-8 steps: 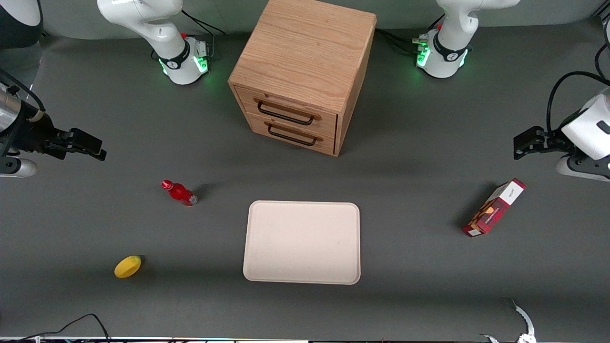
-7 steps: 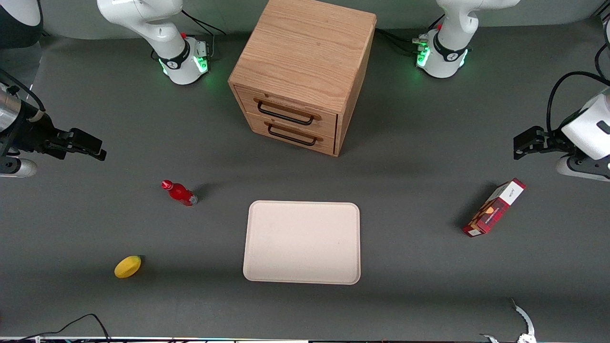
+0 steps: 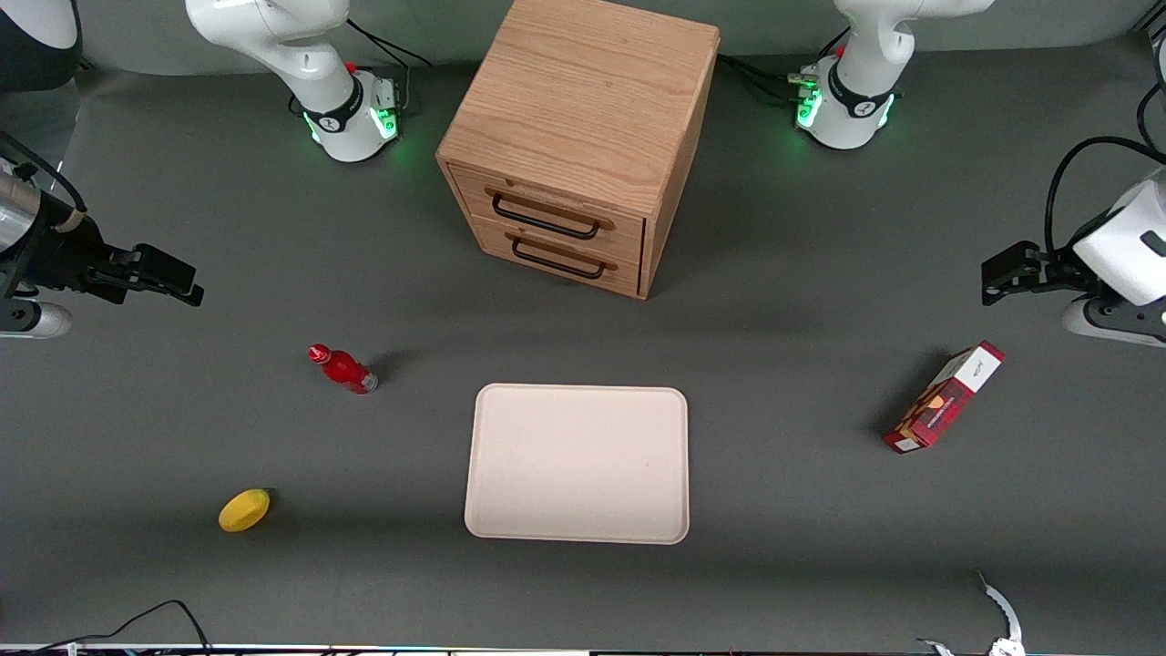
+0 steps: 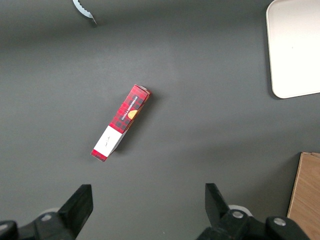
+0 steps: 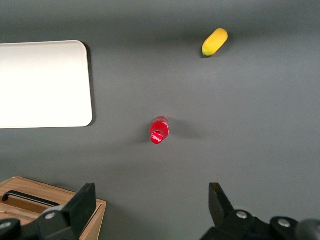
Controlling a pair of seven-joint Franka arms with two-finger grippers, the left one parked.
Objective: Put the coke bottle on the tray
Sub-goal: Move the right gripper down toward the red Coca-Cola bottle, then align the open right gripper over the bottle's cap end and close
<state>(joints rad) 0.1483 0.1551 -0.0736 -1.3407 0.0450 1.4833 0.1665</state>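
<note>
Hovering gripper (image 3: 187,284) high, fingers apart, empty | coke bottle (image 3: 342,368) standing upright, nearer front camera than gripper | lying toward working arm's end from tray (image 3: 577,463), well apart

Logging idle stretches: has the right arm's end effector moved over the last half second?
No. The end effector hangs open at the working arm's end of the table, keeping its spacing from the coke bottle and tray.
</note>
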